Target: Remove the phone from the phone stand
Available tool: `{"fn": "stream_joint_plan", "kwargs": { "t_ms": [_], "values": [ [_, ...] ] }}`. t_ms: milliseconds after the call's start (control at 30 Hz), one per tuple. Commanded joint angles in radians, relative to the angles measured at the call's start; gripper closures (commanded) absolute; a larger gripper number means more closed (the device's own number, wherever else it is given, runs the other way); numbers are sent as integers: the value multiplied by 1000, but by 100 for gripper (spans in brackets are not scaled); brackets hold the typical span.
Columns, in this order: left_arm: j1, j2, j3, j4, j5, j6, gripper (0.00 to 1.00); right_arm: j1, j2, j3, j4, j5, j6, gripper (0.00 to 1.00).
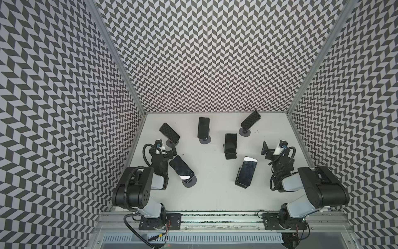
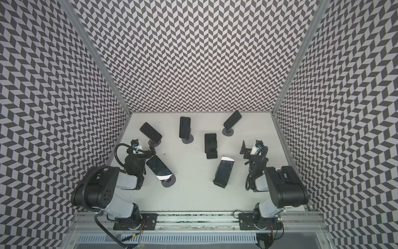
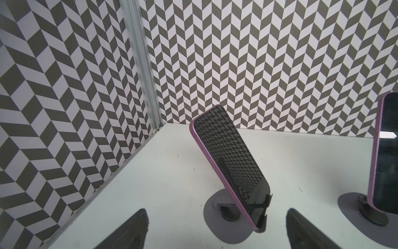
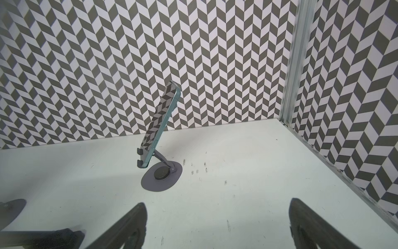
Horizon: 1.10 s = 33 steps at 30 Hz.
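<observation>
Several phones lean on phone stands across the white table point(image 1: 215, 194). In the left wrist view, a purple-cased phone point(image 3: 232, 163) rests on a grey round-based stand point(image 3: 217, 224), close ahead of my open left gripper point(image 3: 216, 210), which holds nothing. This phone point(image 1: 169, 133) stands at the back left in a top view, just beyond the left gripper point(image 1: 171, 149). My right gripper point(image 4: 217, 202) is open and empty, well short of a teal-edged phone point(image 4: 163, 120) on its grey stand point(image 4: 161, 179). That phone point(image 1: 251, 119) stands at the back right, and the right gripper point(image 1: 265, 148) is nearer the front.
More phones on stands: back middle point(image 1: 203, 128), centre on a black stand point(image 1: 230, 143), near left point(image 1: 181, 169) beside the left arm, near right point(image 1: 247, 171). Chevron-patterned walls point(image 1: 215, 64) close in three sides. A metal rail point(image 1: 215, 217) runs along the front.
</observation>
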Motion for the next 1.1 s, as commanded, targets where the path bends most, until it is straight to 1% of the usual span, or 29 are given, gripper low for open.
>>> {"fn": "stream_joint_plan", "kwargs": {
  "t_ms": [0, 800, 933, 1067],
  "values": [
    [-7, 1, 3, 21, -7, 8, 0, -1, 9, 10, 39, 6, 0, 0],
    [2, 0, 4, 16, 15, 4, 0, -1, 7, 10, 37, 6, 0, 0],
    [4, -7, -9, 34, 6, 1, 1, -1, -9, 22, -15, 11, 5, 0],
    [5, -54, -37, 47, -25, -18, 1, -1, -41, 23, -60, 46, 25, 0]
  ]
}}
